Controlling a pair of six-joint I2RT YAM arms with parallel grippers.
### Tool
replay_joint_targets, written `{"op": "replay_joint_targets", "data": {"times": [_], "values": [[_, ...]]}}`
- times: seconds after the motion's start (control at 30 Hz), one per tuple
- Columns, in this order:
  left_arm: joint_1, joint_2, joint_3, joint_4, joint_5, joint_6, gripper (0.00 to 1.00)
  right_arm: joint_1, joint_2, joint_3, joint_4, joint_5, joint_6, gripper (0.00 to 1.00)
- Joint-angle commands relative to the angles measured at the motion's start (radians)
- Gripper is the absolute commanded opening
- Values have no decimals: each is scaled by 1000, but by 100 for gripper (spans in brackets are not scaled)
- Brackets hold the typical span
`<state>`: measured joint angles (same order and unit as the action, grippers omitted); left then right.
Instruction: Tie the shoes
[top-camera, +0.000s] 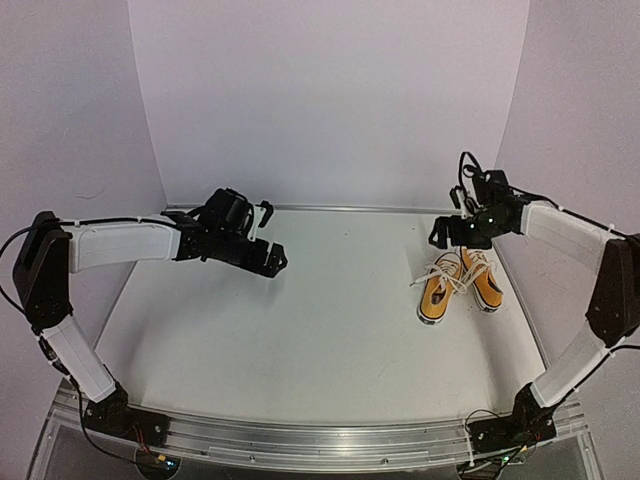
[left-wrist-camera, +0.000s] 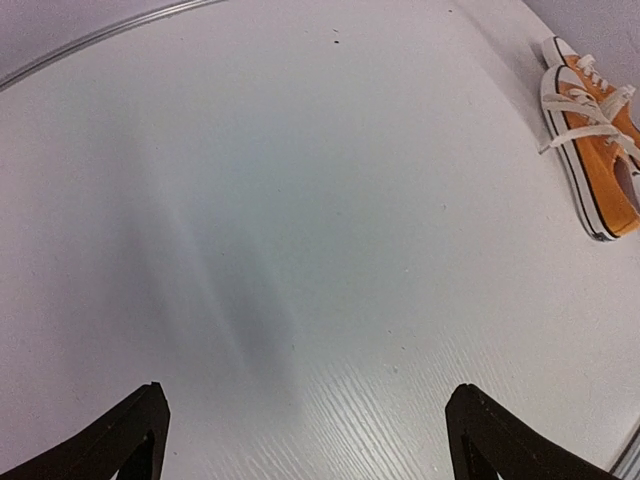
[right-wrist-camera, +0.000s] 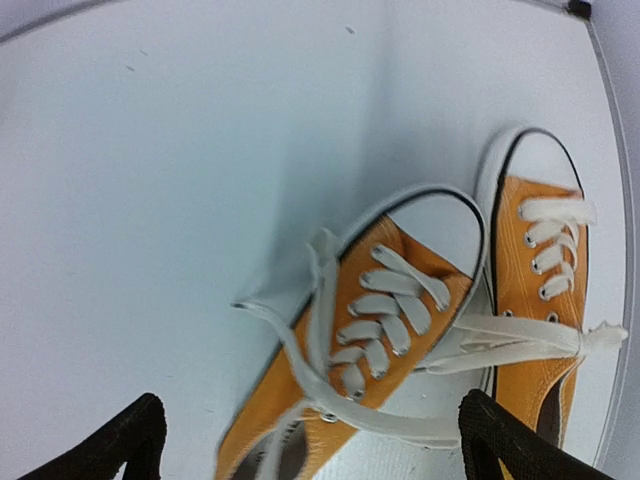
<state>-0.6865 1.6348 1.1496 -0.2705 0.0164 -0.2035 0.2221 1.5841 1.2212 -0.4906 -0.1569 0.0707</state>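
Two small orange sneakers with white toe caps and white laces lie side by side at the right of the table, one (top-camera: 435, 292) nearer the middle and the other (top-camera: 482, 280) beside it. In the right wrist view the nearer-middle shoe (right-wrist-camera: 385, 320) and the other shoe (right-wrist-camera: 535, 290) show loose laces (right-wrist-camera: 500, 335) trailing across each other. My right gripper (top-camera: 450, 232) hovers just behind and above the shoes, open and empty (right-wrist-camera: 310, 440). My left gripper (top-camera: 272, 257) is open and empty over the table's middle left (left-wrist-camera: 305, 425), far from the shoes; one shoe (left-wrist-camera: 595, 140) shows at its view's top right.
The white table (top-camera: 300, 330) is bounded by white walls at the back and sides, with a metal rail (top-camera: 300, 440) along the near edge. The shoes lie close to the right wall.
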Motion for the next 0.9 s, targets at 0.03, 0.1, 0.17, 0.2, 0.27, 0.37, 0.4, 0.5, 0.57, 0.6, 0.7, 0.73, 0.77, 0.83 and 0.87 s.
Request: {"op": "replay_joint_targets", "data": {"times": [0.03, 0.1, 0.17, 0.2, 0.27, 0.37, 0.4, 0.5, 0.57, 0.6, 0.7, 0.73, 0.77, 0.83, 0.87], "values": [[6, 6, 163, -173, -193, 22, 100, 85, -23, 151, 47, -186, 2, 98], [13, -18, 182, -191, -206, 11, 100, 159, 5, 163, 89, -189, 27, 98], [15, -40, 184, -203, -198, -6, 100, 243, 32, 155, 138, -182, 57, 98], [15, -46, 179, -207, -189, -16, 99, 290, 45, 143, 176, -184, 74, 98], [15, -60, 150, -210, -171, -43, 99, 374, 70, 107, 255, -188, 114, 98], [15, -94, 35, -163, -125, -100, 100, 488, 102, 40, 357, -163, 163, 98], [15, -107, -2, -142, -101, -120, 100, 521, 114, 19, 379, -154, 178, 98], [15, -128, -86, -115, -76, -165, 100, 569, 141, -25, 395, -111, 234, 98], [15, -136, -121, -106, -76, -180, 99, 571, 131, -74, 394, -64, 283, 98], [15, -139, -132, -98, -74, -184, 100, 570, 122, -100, 392, -29, 304, 98], [15, -139, -135, -90, -72, -183, 100, 548, 120, -163, 387, 29, 371, 98], [15, -137, -130, -90, -75, -179, 100, 535, 128, -177, 388, 37, 396, 98], [15, -135, -125, -90, -77, -175, 100, 523, 137, -191, 388, 48, 419, 98], [15, -126, -114, -90, -78, -169, 100, 506, 151, -205, 388, 79, 459, 98], [15, -121, -109, -91, -78, -166, 100, 500, 153, -210, 387, 97, 475, 98]]}}
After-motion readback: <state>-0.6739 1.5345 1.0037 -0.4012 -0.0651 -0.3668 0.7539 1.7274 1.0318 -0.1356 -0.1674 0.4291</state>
